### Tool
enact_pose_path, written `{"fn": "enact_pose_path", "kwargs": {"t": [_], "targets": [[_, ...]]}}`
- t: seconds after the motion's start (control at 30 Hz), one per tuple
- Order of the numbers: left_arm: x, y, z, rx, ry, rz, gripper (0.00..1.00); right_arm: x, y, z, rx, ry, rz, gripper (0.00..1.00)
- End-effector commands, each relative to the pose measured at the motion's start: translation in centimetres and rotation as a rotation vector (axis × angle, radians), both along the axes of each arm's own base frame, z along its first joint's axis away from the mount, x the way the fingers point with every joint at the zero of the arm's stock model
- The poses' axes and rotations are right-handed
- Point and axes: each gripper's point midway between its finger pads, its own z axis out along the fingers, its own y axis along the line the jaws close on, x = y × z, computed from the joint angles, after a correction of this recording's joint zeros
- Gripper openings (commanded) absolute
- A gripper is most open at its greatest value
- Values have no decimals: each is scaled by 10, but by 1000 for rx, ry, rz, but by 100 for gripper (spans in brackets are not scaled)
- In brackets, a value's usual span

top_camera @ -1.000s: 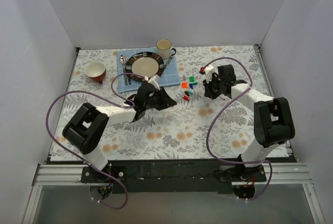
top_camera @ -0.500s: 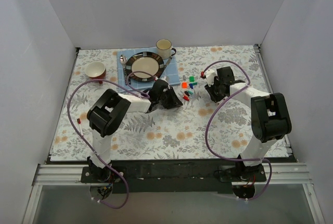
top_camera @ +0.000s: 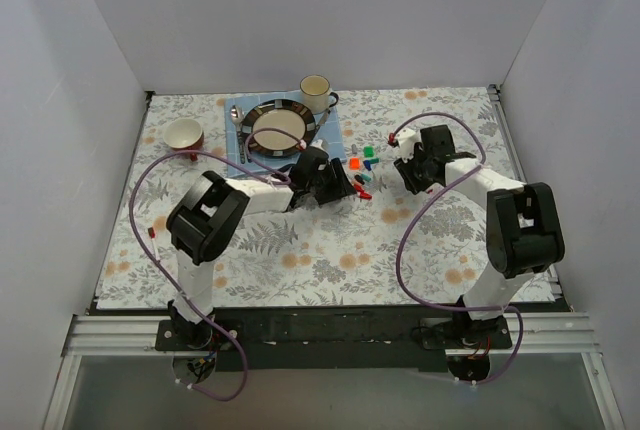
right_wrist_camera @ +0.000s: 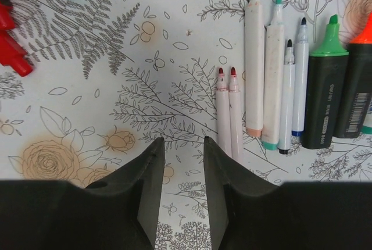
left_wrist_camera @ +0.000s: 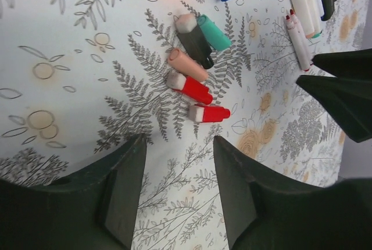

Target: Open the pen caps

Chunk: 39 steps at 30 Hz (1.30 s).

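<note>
Caps [left_wrist_camera: 190,88] loose on desk [left_wrist_camera: 70,104], off the pens [right_wrist_camera: 254,58]: two red, one peach, one black with a pale end, one teal in a cluster just ahead of left tool [left_wrist_camera: 179,141]; orange and blue ones farther off at the frame edge. Left tool spread wide, empty, above the desk. Pens side by side to the right of the caps, tips bare: two thin red-tipped, a peach, a teal, two thin dark-tipped, then green and orange markers [right_wrist_camera: 326,87]. Right tool [right_wrist_camera: 184,142] parted by a narrow gap, empty, just short of the red-tipped pair. Seen from above, both tools close together mid-desk, caps between them.
</note>
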Motion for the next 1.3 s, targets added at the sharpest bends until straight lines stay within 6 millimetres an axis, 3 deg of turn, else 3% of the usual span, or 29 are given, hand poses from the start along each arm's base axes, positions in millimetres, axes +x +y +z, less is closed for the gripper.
{"fn": "enact_pose_path", "kwargs": {"t": [0.0, 0.03, 0.13, 0.17, 0.2, 0.27, 0.37, 0.4, 0.47, 0.5, 0.6, 0.7, 0.8, 0.83, 0.97, 1.27], "targets": [[8, 23, 44, 62, -128, 57, 52, 1, 21, 45, 117, -88, 90, 40], [5, 28, 60, 60, -167, 50, 53, -1, 24, 53, 132, -105, 107, 40], [4, 50, 75, 121, -251, 82, 59, -12, 38, 67, 202, -119, 190, 40], [2, 57, 95, 116, -297, 95, 62, -17, 42, 70, 223, -118, 219, 40], [1, 67, 102, 131, -321, 116, 65, -22, 46, 73, 241, -116, 254, 40], [-5, 93, 120, 179, -382, 173, 76, -35, 60, 86, 315, -121, 337, 40], [-15, 132, 118, 237, -385, 242, 90, -54, 76, 102, 406, -119, 446, 40], [-13, 153, 135, 210, -411, 295, 92, -58, 79, 106, 426, -124, 462, 40], [-22, 177, 131, 186, -378, 312, 93, -67, 87, 116, 475, -129, 503, 41], [-22, 208, 132, 171, -374, 379, 94, -69, 89, 120, 489, -132, 513, 41], [-24, 260, 126, 212, -349, 508, 98, -74, 93, 123, 520, -126, 530, 41], [-28, 294, 130, 278, -339, 606, 98, -77, 95, 124, 542, -113, 544, 41], [-29, 320, 127, 418, -277, 659, 98, -82, 98, 125, 566, -99, 559, 41], [-24, 327, 137, 463, -291, 662, 98, -83, 98, 125, 569, -99, 561, 41], [-28, 360, 127, 674, -225, 725, 98, -85, 101, 124, 577, -91, 571, 41], [-37, 402, 116, 635, -213, 802, 98, -89, 102, 122, 584, -81, 585, 41]]}}
